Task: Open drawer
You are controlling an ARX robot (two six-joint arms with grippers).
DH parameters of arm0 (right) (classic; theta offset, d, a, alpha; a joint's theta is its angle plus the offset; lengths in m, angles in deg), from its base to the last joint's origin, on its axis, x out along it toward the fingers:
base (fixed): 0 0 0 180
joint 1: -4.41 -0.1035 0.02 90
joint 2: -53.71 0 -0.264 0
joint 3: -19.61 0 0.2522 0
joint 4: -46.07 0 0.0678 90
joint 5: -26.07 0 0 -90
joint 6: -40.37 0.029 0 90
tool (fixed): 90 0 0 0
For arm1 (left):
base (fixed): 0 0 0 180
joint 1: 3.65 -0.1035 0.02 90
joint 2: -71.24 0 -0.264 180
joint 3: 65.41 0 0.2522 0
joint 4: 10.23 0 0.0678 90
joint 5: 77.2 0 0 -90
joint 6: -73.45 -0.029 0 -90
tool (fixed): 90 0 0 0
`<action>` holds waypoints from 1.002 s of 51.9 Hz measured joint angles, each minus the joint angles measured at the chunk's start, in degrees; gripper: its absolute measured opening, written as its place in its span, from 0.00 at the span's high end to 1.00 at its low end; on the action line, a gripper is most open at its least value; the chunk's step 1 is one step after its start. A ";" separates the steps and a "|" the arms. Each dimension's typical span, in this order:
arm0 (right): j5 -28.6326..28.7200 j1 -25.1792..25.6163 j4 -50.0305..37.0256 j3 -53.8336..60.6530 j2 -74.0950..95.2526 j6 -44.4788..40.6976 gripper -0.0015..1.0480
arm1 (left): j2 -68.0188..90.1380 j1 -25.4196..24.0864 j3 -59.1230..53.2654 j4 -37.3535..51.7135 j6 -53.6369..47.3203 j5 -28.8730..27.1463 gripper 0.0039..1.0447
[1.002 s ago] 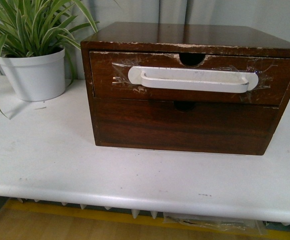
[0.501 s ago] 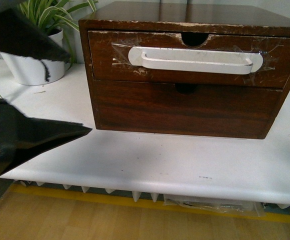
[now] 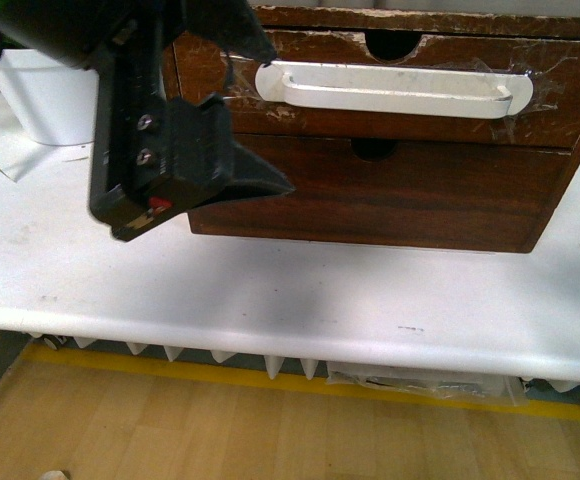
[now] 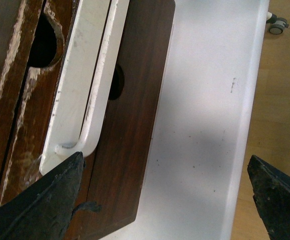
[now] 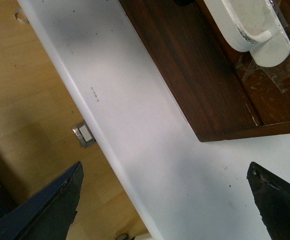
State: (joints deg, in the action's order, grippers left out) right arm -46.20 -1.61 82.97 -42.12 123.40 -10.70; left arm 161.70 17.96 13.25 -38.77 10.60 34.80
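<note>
Places the drawer (image 3: 310, 48) as the upper of two fronts in a dark wood cabinet (image 3: 420, 18) on the white table (image 3: 320, 300), above the plain lower front (image 3: 370, 195); looks shut, about level with that lower front. Bears a long white handle (image 3: 390, 90) under clear tape and a half-round notch (image 3: 393, 45) in the chipped top edge. In the front view, finds the left gripper (image 3: 280, 120) black and close to the lens, spread wide before the cabinet's left end, with the upper finger (image 3: 230, 30) across the drawer's top left corner, the lower finger (image 3: 255, 178) over the plain front, and the handle's left end between the two in height. From the left wrist, shows the same gripper (image 4: 166, 157) gaping and empty, one finger (image 4: 50, 200) just beside the near end of the handle (image 4: 85, 85), touching or not impossible to tell, the other finger (image 4: 277, 195) out past the table's edge. From the right wrist, shows the right gripper (image 5: 165, 165) likewise wide and empty above the table (image 5: 150, 125), fingers (image 5: 45, 210) well apart from the drawer, with only one end of the handle (image 5: 250, 25) and the cabinet's lower corner in sight.
</note>
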 joint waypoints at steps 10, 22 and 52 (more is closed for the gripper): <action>1.60 0.52 0.00 -0.57 1.16 -1.14 0.09 | 5.57 1.01 6.45 -1.79 -0.85 -1.49 0.06; 3.50 2.25 -0.02 -1.05 1.33 -1.38 0.09 | 11.08 1.33 12.13 -3.76 -1.33 -2.80 0.06; 4.94 2.23 -3.98 -4.66 6.32 -0.96 0.09 | 15.72 0.31 17.09 -9.99 -8.04 -5.38 0.06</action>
State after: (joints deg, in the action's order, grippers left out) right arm -41.26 0.62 78.99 -46.78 129.72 -11.66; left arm 177.41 18.26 30.34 -48.76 2.56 29.43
